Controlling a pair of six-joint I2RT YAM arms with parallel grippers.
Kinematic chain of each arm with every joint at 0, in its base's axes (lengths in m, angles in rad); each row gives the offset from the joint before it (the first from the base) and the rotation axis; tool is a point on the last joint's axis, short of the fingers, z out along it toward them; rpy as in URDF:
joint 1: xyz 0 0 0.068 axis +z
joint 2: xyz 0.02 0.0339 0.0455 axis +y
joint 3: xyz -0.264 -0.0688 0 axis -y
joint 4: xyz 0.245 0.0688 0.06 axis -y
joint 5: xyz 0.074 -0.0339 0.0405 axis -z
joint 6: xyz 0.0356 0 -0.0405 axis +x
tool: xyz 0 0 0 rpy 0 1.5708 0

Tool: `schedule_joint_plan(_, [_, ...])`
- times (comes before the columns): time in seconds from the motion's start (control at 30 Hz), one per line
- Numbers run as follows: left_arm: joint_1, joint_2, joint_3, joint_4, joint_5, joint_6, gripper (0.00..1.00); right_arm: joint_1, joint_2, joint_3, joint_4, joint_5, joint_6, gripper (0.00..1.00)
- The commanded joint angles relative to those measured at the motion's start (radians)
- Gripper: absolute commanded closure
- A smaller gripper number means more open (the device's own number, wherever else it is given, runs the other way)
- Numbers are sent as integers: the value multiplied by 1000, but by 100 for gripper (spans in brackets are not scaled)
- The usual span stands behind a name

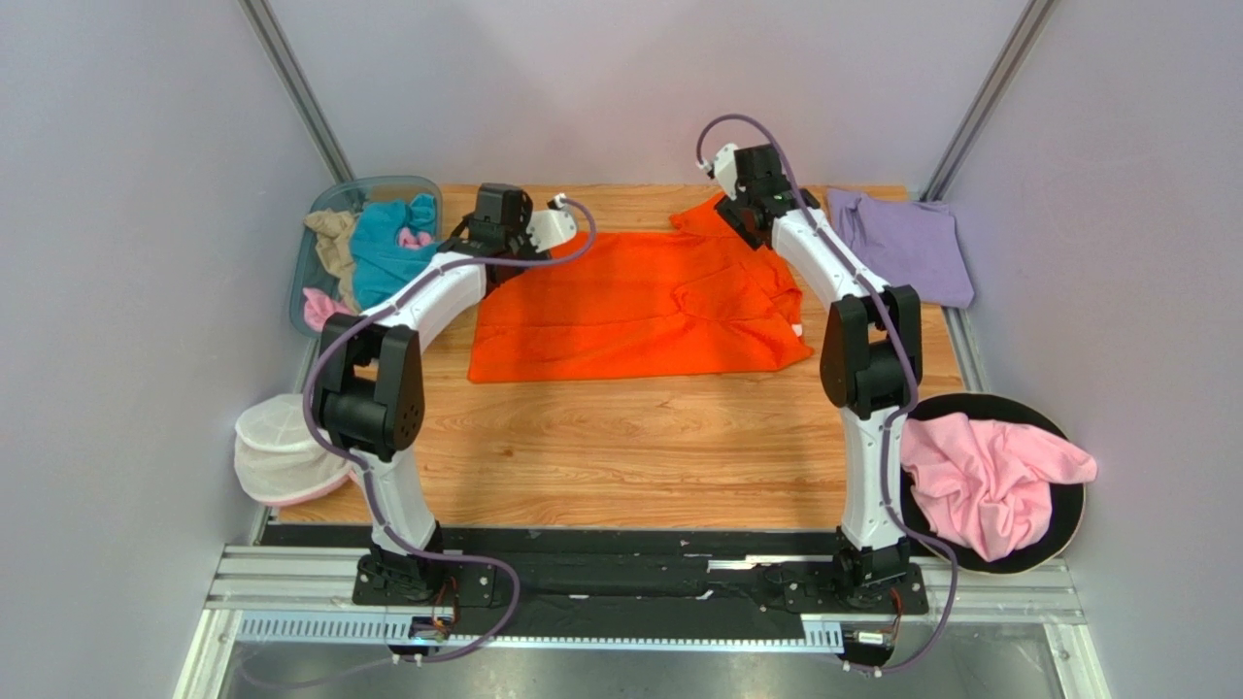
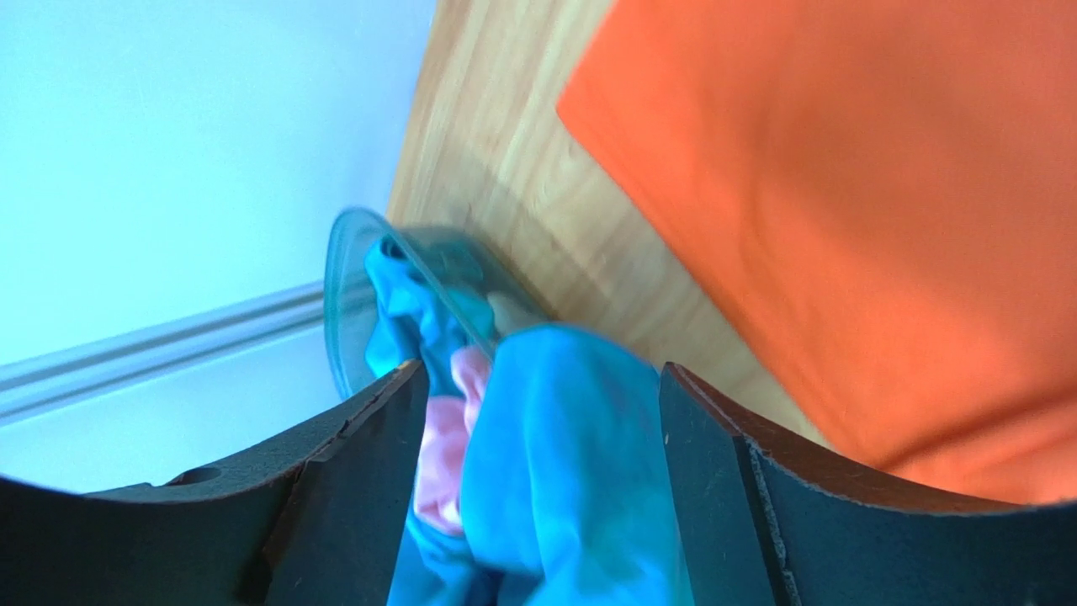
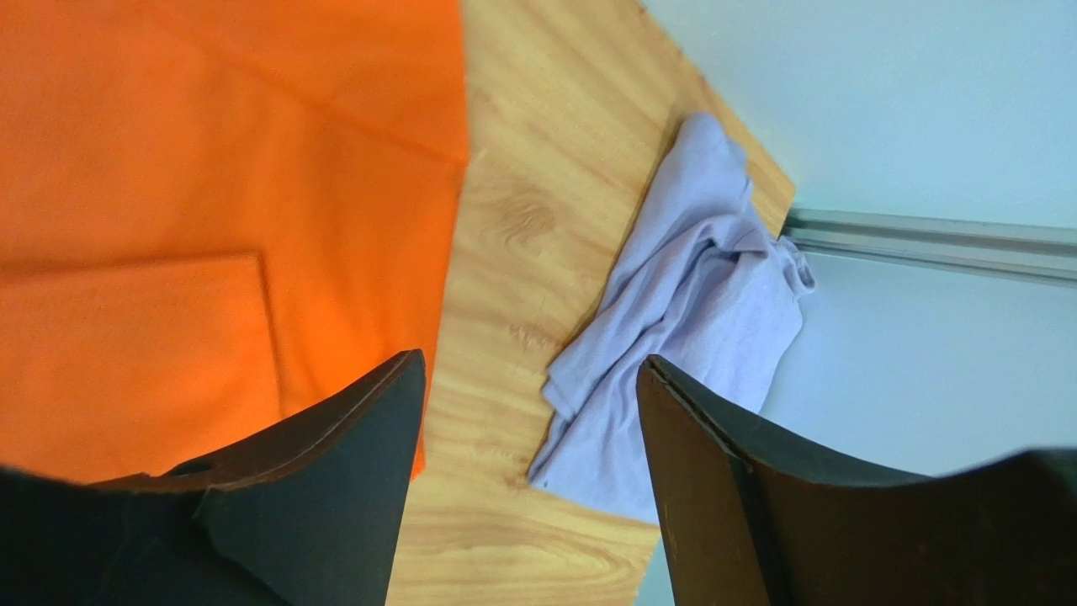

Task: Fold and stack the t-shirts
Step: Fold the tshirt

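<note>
Your left arm [image 1: 423,299] reaches forward to the far left corner of the orange shirt [image 1: 642,306], beside the bin [image 1: 380,184]. Your right arm [image 1: 832,262] stretches to the shirt's far right corner. The left jaws and the right jaws both stand wide and grip nothing. The orange shirt lies spread on the bench [image 1: 628,452] between them. The right wrist view shows bare wood and the crumpled lavender shirt [image 3: 702,316] between its jaws. The left wrist view frames the teal shirt [image 2: 569,467] in the bin.
</note>
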Motion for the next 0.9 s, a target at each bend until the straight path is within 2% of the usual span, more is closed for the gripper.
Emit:
schedule_joint_plan(0.0, [8, 80, 149, -160, 89, -108, 22, -19, 63, 91, 41, -72, 150, 33])
schedule_joint_plan(0.2, [8, 181, 219, -171, 96, -116, 21, -17, 130, 87, 53, -88, 174, 33])
schedule_joint_plan(0.47, [8, 224, 197, -131, 83, -109, 22, -16, 32, -113, 125, -144, 177, 33])
schedule_joint_plan(0.87, [-1, 281, 164, -127, 62, -72, 22, -16, 22, -245, 164, -115, 131, 34])
